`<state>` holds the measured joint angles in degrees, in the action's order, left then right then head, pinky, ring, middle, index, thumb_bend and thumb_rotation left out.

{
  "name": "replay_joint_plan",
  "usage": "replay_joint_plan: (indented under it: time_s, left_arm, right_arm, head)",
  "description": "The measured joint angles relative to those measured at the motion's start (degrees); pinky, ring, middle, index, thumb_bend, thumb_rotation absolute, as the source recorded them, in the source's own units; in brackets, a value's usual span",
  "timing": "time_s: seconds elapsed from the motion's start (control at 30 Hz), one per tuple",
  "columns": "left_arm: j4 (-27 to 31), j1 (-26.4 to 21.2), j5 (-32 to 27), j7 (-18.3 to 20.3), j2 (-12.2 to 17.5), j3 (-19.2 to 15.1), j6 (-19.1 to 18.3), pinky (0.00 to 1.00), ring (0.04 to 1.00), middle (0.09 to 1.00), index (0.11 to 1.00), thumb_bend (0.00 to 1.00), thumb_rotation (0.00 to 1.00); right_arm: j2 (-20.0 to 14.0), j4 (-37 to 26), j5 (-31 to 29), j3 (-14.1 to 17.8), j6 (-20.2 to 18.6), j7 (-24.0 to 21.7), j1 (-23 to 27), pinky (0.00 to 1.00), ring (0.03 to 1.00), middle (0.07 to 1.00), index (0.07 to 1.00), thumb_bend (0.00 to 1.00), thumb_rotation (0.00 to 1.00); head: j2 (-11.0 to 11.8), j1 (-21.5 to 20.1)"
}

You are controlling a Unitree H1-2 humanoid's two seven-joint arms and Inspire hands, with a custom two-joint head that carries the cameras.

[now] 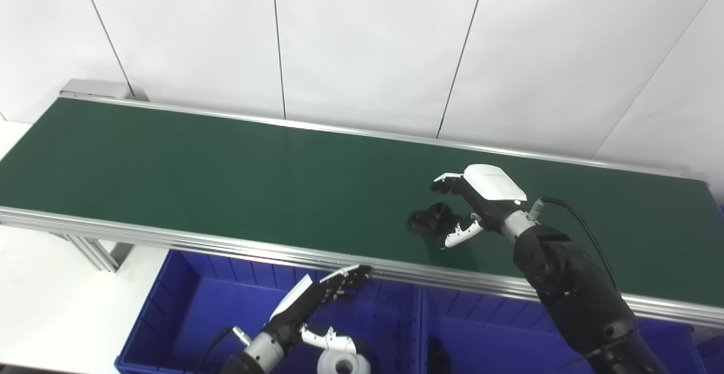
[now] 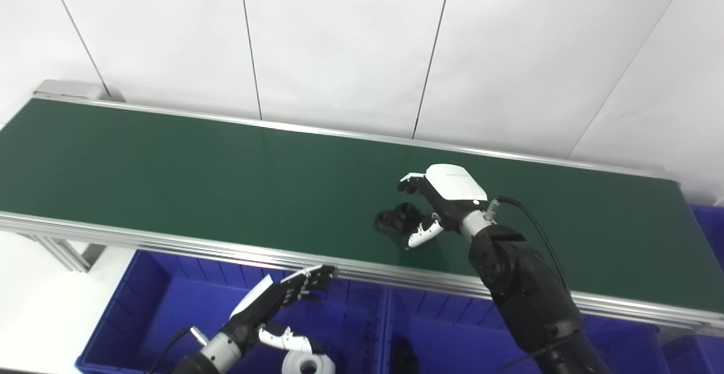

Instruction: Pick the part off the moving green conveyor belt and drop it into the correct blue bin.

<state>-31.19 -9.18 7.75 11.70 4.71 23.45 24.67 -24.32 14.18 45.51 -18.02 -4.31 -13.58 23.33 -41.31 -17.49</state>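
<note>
Black part [image 1: 431, 219] on belt [image 1: 226, 176] just left of right hand [image 1: 472, 204], fingers spread around it, not yet closed; left hand [image 1: 317, 297] open, empty, farther off over bin [image 1: 186, 306].

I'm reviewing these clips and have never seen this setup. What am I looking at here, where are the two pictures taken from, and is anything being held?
Both pictures come from two cameras side by side on a humanoid robot's head, so they show one scene. The long green conveyor belt carries a small black part. The robot's right hand is over the belt with its fingers spread around that part, not yet closed on it. The left hand waits open and empty above the left blue bin, where a white ring-shaped part lies. A dark part lies in the next blue bin.
</note>
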Motion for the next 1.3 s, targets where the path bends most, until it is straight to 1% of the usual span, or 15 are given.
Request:
replay_joint_plan:
  time_s: [0.03,0.07,0.17,0.2,0.27,0.37,0.43,0.6,0.67,0.73,0.83,0.97,1.13,1.2,1.3]
  left_arm:
    - [0.14,0.00,0.00,0.07,-0.03,-0.08,0.00,0.78,0.846,0.876,0.885,0.73,0.34]
    - [0.15,0.00,0.00,0.08,-0.10,-0.17,0.00,0.77,0.843,0.878,0.884,0.73,0.34]
    - [0.24,0.11,0.01,0.10,-0.27,-0.40,0.00,0.76,0.838,0.878,0.882,0.73,0.33]
    - [0.30,0.14,0.00,0.15,-0.31,-0.52,0.00,0.76,0.839,0.876,0.884,0.73,0.33]
    - [0.40,0.14,-0.01,0.24,-0.47,-0.72,0.00,0.77,0.839,0.873,0.884,0.72,0.32]
    - [0.48,0.14,-0.02,0.28,-0.72,-0.86,0.00,0.77,0.841,0.873,0.885,0.72,0.32]
    - [0.48,0.16,-0.02,0.48,-0.86,-0.94,0.00,0.77,0.842,0.873,0.882,0.72,0.32]
    - [0.45,0.16,-0.02,0.65,-1.10,-1.45,0.00,0.77,0.844,0.876,0.883,0.73,0.32]
    - [0.45,0.16,-0.02,0.71,-1.18,-1.71,0.00,0.77,0.844,0.874,0.883,0.73,0.32]
    - [0.45,0.16,-0.01,0.75,-1.20,-1.75,0.00,0.77,0.842,0.872,0.882,0.74,0.33]
    - [0.38,0.16,-0.01,0.75,-1.21,-1.77,0.00,0.77,0.842,0.873,0.882,0.73,0.32]
    - [-0.19,0.15,-0.01,0.78,-1.32,-1.87,0.00,0.77,0.843,0.877,0.884,0.72,0.31]
    - [-0.62,0.15,-0.01,0.79,-1.48,-1.87,0.00,0.77,0.838,0.870,0.880,0.73,0.32]
    - [-1.02,0.13,-0.01,0.79,-1.60,-1.87,0.00,0.77,0.837,0.868,0.881,0.73,0.33]
    - [-1.16,0.12,-0.01,0.79,-1.64,-1.92,0.00,0.77,0.837,0.868,0.881,0.73,0.33]
  right_arm:
    - [0.01,0.46,0.31,-0.37,0.00,0.23,-0.06,0.64,0.701,0.720,0.736,0.77,0.13]
    - [0.03,1.20,0.46,-0.69,0.04,0.40,-0.10,0.57,0.643,0.682,0.715,0.73,0.08]
    - [-0.03,2.06,0.84,-1.15,0.14,2.18,-0.33,0.49,0.581,0.644,0.684,0.69,0.01]
    - [-0.05,2.19,0.93,-1.28,0.29,2.88,-0.34,0.44,0.532,0.553,0.610,0.61,0.01]
    - [-0.26,3.24,1.21,-1.67,1.33,5.65,-0.37,0.36,0.452,0.462,0.544,0.54,0.00]
    - [-0.83,4.80,1.30,-2.16,3.54,9.05,-0.72,0.31,0.388,0.462,0.513,0.53,0.00]
    - [-0.91,5.92,1.40,-2.20,3.69,11.69,-0.75,0.25,0.323,0.475,0.494,0.53,0.00]
    - [-1.43,6.19,1.55,-3.09,3.77,13.36,-0.75,0.24,0.318,0.478,0.490,0.53,0.00]
    - [-1.89,6.15,1.63,-3.51,3.76,13.38,-0.74,0.25,0.331,0.480,0.490,0.53,0.00]
    - [-2.28,6.05,1.88,-3.79,3.76,13.39,-0.71,0.30,0.378,0.436,0.521,0.52,0.00]
    - [-2.83,5.82,2.83,-4.29,3.76,13.55,-0.61,0.33,0.415,0.435,0.525,0.52,0.00]
    - [-3.25,5.30,3.06,-4.71,3.76,13.40,-0.59,0.33,0.406,0.431,0.530,0.52,0.00]
    - [-3.27,1.97,3.12,-6.46,3.84,10.70,-0.77,0.31,0.380,0.418,0.534,0.52,0.00]
    - [-3.08,0.18,3.00,-6.66,4.08,9.57,-0.96,0.30,0.361,0.466,0.499,0.53,0.00]
    - [-3.10,-3.94,2.76,-6.03,4.03,7.66,-1.61,0.28,0.353,0.478,0.491,0.53,0.00]
  head:
    - [0.00,0.00]
    - [-0.26,0.00]
    - [-0.26,0.00]
    - [-0.44,-0.09]
    - [-0.70,-0.18]
    - [-0.70,-0.26]
    - [-0.70,-0.09]
    - [-0.70,-0.26]
    - [-0.70,-0.35]
    - [-0.53,-0.35]
    - [-0.53,-0.35]
    - [-0.35,-0.35]
    - [-0.44,-0.35]
    - [-0.88,-0.44]
    - [-1.23,-0.44]
